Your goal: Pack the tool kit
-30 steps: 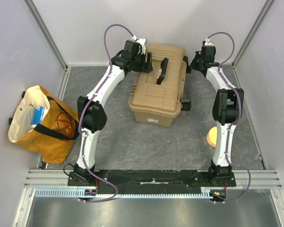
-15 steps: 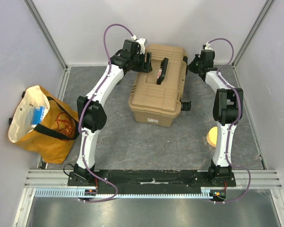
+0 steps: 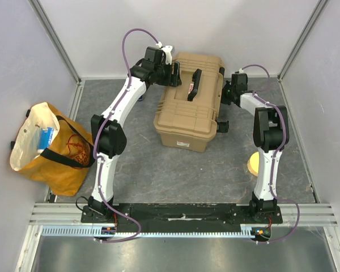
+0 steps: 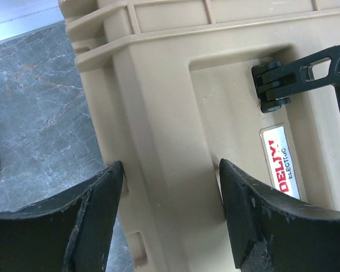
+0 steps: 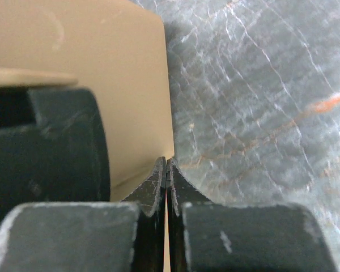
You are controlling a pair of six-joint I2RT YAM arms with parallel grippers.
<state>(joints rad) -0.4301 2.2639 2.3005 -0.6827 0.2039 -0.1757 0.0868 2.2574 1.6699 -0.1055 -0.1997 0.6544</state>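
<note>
Two arms, both reaching to the far half of the tan tool case [image 3: 190,110]. The case sits near the middle of the grey mat [image 3: 158,175], lid down, its long axis running away from the bases and slightly skewed. The black carry handle [image 3: 194,85] stands up along the lid. Left gripper [image 3: 173,72] is at the case's far-left edge, spread wide. In the wrist view one finger [image 4: 96,215] is over the mat just outside the case wall and the other is over the lid next to the red-and-white label [image 4: 280,161], so the lid rim sits between them. Can't tell whether either finger touches the case. It's holding nothing. Right gripper [image 3: 229,93] is at the case's right side towards the far end, with its fingertips [image 5: 158,181] pressed flat together and nothing between them. Its tips sit just beside the tan wall and a black latch block [image 5: 45,141]; contact isn't clear from the wrist view. A second black latch [image 3: 222,126] sticks out from the right wall nearer the bases. An orange tote bag [image 3: 62,156] stands well off to the left with something blue [image 3: 47,136] inside. A small round yellow item [image 3: 253,165] lies on the mat beside the right arm.
</note>
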